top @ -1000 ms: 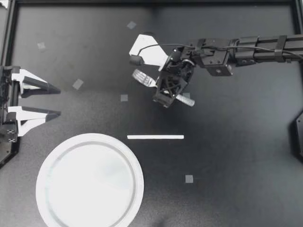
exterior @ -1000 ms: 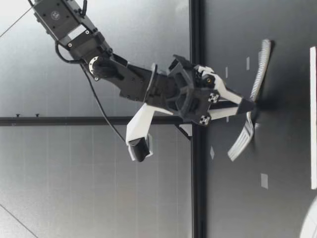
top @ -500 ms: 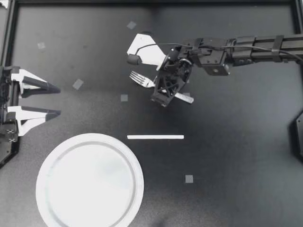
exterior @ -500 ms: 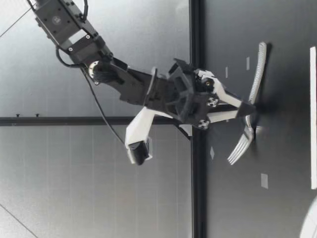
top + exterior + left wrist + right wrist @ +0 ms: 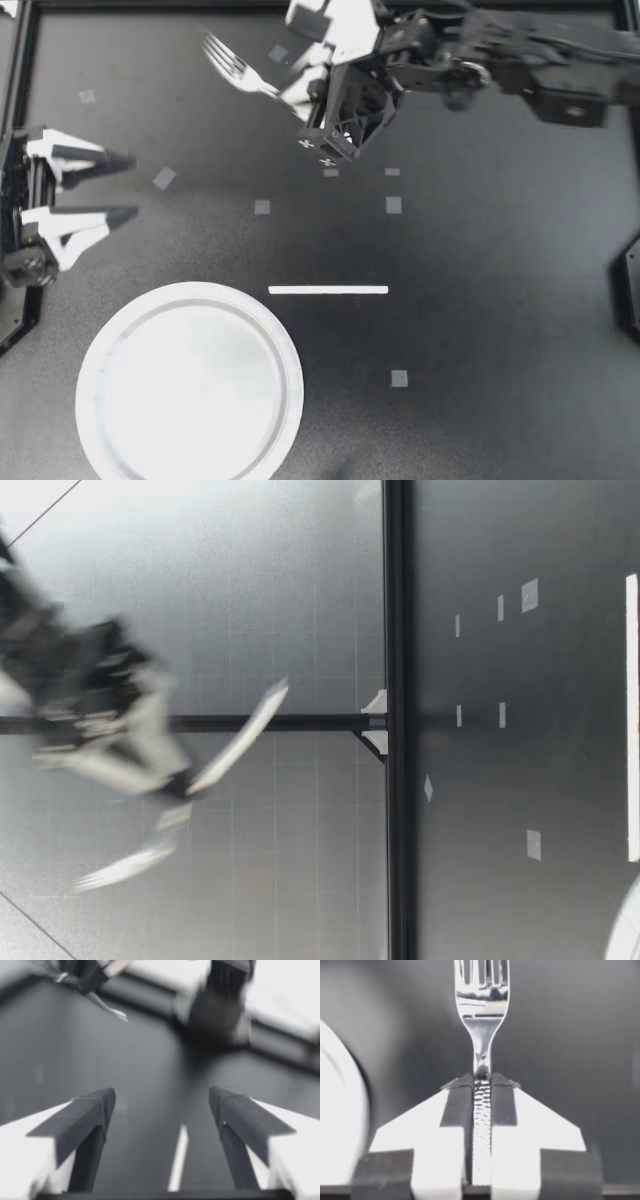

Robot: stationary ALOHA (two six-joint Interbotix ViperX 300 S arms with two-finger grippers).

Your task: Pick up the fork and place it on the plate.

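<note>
Right gripper (image 5: 296,96): fingers clamped on the fork (image 5: 236,66) handle, raised above the desk (image 5: 480,300).
Left gripper (image 5: 126,187): fingers apart.
Plate (image 5: 190,385): on the desk, near left gripper.

The bench (image 5: 500,300) is dark and flat. A thin white strip (image 5: 328,290) lies near its middle. Small grey squares are stuck here and there: one (image 5: 399,378) on one side of the strip, another (image 5: 262,207) on the other side. A black frame (image 5: 394,910) runs along the bench's edge.
</note>
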